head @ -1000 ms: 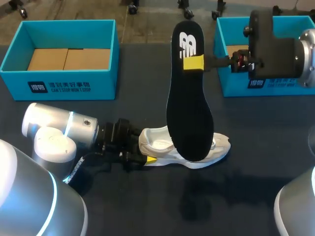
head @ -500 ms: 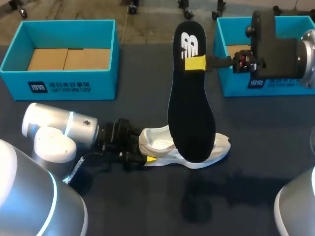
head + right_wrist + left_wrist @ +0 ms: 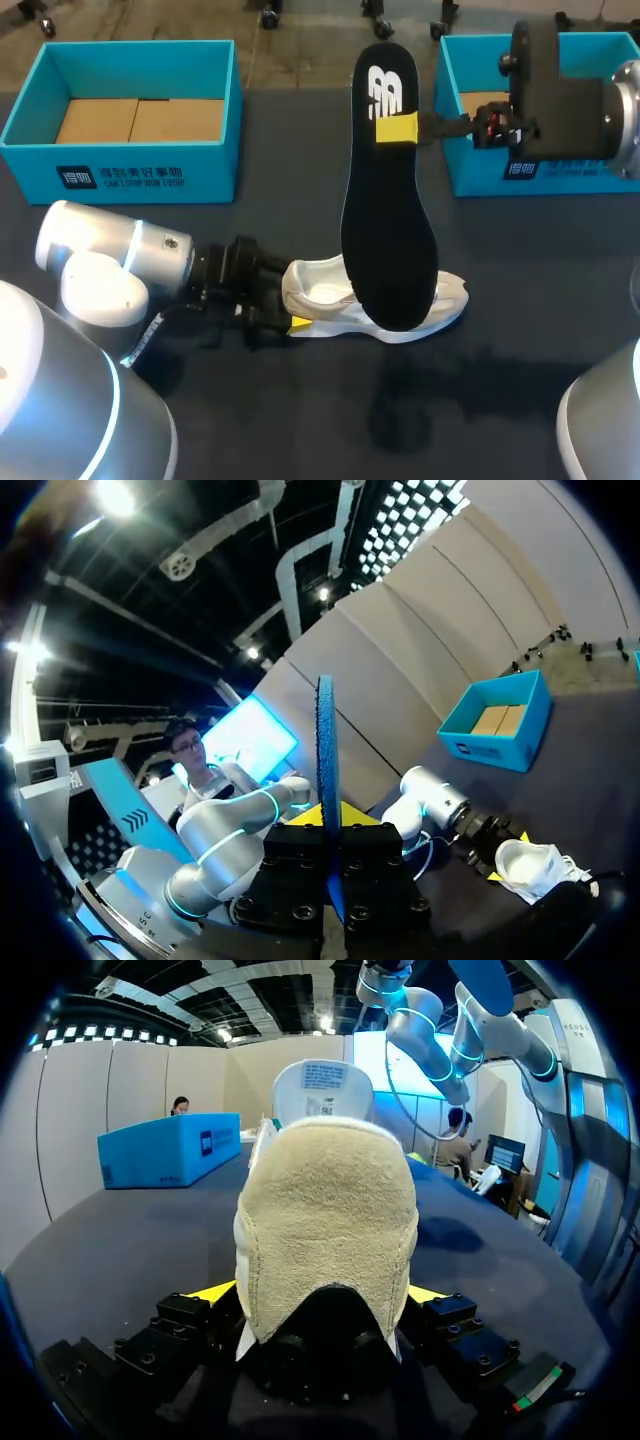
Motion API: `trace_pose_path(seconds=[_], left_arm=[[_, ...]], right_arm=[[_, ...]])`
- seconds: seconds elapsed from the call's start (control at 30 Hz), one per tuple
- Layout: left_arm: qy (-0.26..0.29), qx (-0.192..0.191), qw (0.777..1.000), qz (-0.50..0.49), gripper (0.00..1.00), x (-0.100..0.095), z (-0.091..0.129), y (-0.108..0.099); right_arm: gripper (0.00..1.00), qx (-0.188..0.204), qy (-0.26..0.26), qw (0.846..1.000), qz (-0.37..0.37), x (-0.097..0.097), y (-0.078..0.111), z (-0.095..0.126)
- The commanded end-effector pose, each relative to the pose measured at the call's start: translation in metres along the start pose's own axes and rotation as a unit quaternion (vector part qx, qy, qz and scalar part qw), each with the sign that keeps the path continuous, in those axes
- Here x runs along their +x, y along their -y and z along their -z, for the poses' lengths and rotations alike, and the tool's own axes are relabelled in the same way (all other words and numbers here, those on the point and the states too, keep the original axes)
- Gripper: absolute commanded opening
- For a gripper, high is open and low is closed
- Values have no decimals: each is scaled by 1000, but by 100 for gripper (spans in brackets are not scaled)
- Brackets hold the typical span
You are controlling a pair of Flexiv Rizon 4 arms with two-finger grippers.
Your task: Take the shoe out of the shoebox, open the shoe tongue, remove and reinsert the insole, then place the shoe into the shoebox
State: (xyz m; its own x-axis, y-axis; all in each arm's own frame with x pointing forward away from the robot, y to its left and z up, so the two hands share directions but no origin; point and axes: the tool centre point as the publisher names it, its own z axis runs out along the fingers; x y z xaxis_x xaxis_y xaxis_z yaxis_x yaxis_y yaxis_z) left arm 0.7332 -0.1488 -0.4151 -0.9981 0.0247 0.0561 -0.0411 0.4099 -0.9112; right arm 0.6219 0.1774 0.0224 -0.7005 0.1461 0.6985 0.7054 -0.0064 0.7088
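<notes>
A white shoe stands upright on its sole on the dark table, heel toward my left arm. My left gripper stands open around the heel. In the left wrist view the tan heel lining fills the space between the yellow fingertips. My right gripper is shut on the heel end of the black insole, which hangs upright with its toe end down well above the shoe. From the right wrist, the insole shows edge-on in the gripper, with the shoe below.
An open blue shoebox with a cardboard floor stands at the back left. A second blue box stands at the back right, partly behind my right arm. Bare dark table lies in front of the shoe.
My left arm has drawn slightly back to the left and its fingers have spread a little wider at the heel. The insole shifted slightly to the right early on, then stayed put.
</notes>
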Motion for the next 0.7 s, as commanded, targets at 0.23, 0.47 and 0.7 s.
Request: trace_pose_path(seconds=[0.23, 0.47, 0.7], left_arm=[[-19, -37, 999, -9, 100, -1, 32, 19], [-32, -52, 998, -19, 100, -3, 46, 29], [-27, -42, 999, -14, 100, -5, 51, 32]], right_arm=[[0, -1, 0, 1000, 0, 0, 0, -2], [0, -1, 0, 1000, 0, 0, 0, -2], [0, -1, 0, 1000, 0, 0, 0, -2]])
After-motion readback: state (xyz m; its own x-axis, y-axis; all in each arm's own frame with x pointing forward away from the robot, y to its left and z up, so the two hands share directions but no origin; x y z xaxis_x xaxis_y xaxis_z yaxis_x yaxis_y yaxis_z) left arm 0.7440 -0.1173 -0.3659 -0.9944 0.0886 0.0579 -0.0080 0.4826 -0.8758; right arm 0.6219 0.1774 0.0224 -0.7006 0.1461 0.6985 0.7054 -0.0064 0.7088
